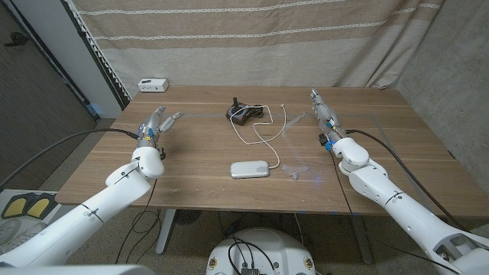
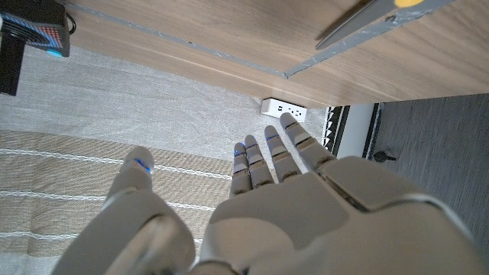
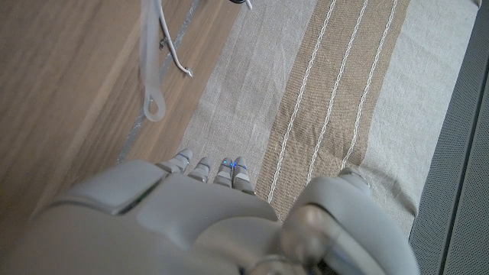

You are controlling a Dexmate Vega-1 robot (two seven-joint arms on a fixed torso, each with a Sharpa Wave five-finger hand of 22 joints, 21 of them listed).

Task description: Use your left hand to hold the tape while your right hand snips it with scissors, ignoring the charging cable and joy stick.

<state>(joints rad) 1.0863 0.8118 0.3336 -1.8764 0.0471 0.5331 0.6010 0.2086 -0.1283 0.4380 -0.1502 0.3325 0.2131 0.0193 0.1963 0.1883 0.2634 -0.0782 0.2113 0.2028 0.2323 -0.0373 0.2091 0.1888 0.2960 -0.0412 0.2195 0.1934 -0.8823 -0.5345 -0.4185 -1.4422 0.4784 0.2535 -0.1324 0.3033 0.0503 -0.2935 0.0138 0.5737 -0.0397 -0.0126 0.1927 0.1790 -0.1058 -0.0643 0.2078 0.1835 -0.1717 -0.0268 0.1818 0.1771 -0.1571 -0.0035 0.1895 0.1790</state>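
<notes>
With both the left robot hand (image 1: 155,122) and right robot hand (image 1: 322,111) released and empty, a sloppy reach could snag the white cable (image 1: 267,131) instead of the tape (image 1: 293,170).

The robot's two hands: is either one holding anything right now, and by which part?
Nothing is held. The left hand and the right hand are both over the table with fingers extended and apart, touching no object.

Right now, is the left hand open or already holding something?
Open. The left hand holds nothing; in the left wrist view its fingers reach out straight and apart, with nothing between them.
</notes>
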